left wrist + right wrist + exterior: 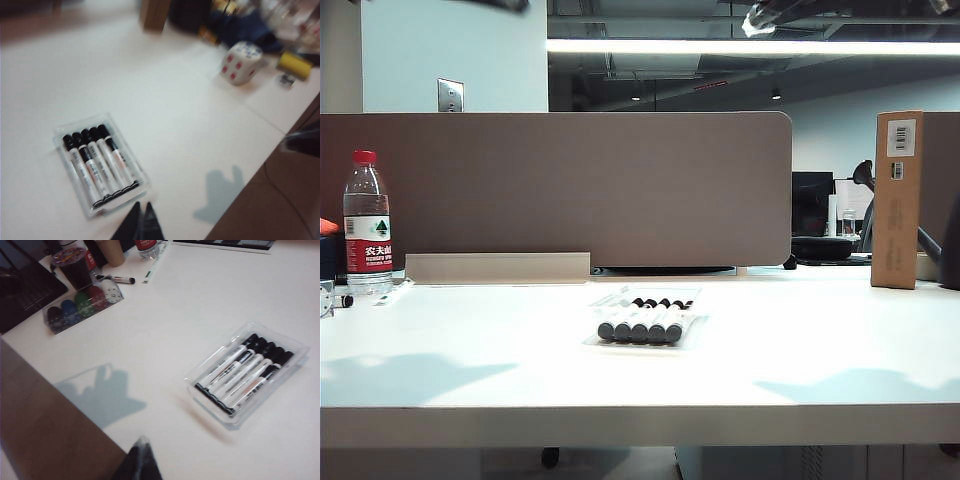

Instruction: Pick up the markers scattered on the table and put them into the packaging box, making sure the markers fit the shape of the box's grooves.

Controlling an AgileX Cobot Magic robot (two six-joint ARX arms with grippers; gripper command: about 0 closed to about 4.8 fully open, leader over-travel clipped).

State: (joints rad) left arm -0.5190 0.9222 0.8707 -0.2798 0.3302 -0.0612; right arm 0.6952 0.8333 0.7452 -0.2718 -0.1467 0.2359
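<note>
Taking the packaging box (645,325) as the landmark: the left gripper (141,223) hangs in the air on the near side of it, above the table (470,370), its two dark fingers almost closed, with nothing to be seen between them. It touches neither the box nor the table top. The right gripper (141,460) likewise hangs above the table, near the front edge and apart from the box; its dark fingers meet with no gap visible and nothing is clamped between them. The exterior view shows little of the grippers beyond their soft shadows on the white surface either side of the box.

The box lies flat near the middle of the table. In it the five markers (242,372) lie side by side, parallel, each seated in one of the grooves (97,165), black caps all at the same end, neighbours just touching or nearly so.

Beyond the box to the left stands a water bottle (366,225) with a red cap, at the table's back edge. Beyond the box to the right stands a tall brown cardboard carton (897,198).
</note>
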